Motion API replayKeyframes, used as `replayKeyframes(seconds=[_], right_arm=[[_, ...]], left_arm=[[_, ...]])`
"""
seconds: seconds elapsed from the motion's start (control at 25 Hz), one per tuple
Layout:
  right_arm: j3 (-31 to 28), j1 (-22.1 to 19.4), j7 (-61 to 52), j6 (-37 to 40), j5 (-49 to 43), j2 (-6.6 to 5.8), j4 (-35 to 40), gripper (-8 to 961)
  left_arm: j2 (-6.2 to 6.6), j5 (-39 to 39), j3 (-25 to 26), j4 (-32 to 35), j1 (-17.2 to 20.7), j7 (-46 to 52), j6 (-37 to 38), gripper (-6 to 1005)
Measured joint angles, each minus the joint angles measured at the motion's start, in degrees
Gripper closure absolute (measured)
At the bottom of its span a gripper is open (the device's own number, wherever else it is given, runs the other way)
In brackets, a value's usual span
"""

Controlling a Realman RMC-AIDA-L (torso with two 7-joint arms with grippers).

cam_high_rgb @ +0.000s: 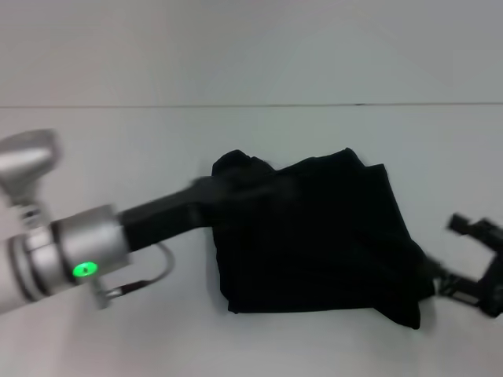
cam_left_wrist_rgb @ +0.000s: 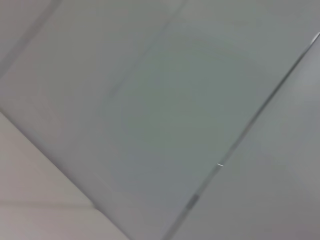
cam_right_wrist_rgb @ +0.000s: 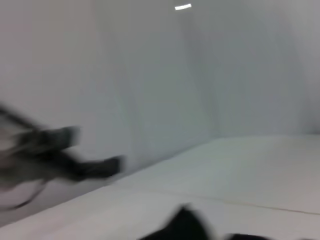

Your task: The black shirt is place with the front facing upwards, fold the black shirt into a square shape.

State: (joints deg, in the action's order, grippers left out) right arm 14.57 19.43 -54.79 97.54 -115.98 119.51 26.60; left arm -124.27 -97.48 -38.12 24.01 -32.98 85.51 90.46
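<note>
Lying near the middle of the white table [cam_high_rgb: 118, 330] in the head view, the black shirt [cam_high_rgb: 314, 236] is bunched into a rough, uneven block with rumpled edges; no lettering shows on the side facing up. The left gripper [cam_high_rgb: 216, 192] reaches in from the left, its dark end against the shirt's upper left corner, where black meets black, but it is open and not gripping the cloth. The right gripper [cam_high_rgb: 471, 255] sits at the right edge of the table, just beside the shirt's lower right corner, and its fingers stand spread apart with nothing between them. The left wrist view shows only pale, blurred surfaces crossed by thin seams. The right wrist view shows the white table top, a dark edge of the shirt [cam_right_wrist_rgb: 185, 225] at the frame's border, and farther off the blurred left gripper [cam_right_wrist_rgb: 107, 167].
</note>
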Motion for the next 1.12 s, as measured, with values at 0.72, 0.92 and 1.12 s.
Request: replayKeyframes(seconds=[0.72, 0.92, 1.12], right_arm=[[15.06, 2.64, 21.61, -8.22, 2.12, 0.68, -13.29, 9], [13.49, 1.14, 24.75, -8.95, 6.52, 0.34, -12.76, 9], [7.81, -2.43, 25.70, -9.71, 8.57, 0.21, -10.18, 9]], left_arm=[[0.46, -3.26, 12.06, 5.27, 9.66, -0.63, 1.17, 88], [2.04, -10.22, 11.93, 9.09, 8.37, 21.63, 1.31, 96], [3.87, -24.12, 11.72, 11.31, 5.01, 50.83, 1.59, 105]])
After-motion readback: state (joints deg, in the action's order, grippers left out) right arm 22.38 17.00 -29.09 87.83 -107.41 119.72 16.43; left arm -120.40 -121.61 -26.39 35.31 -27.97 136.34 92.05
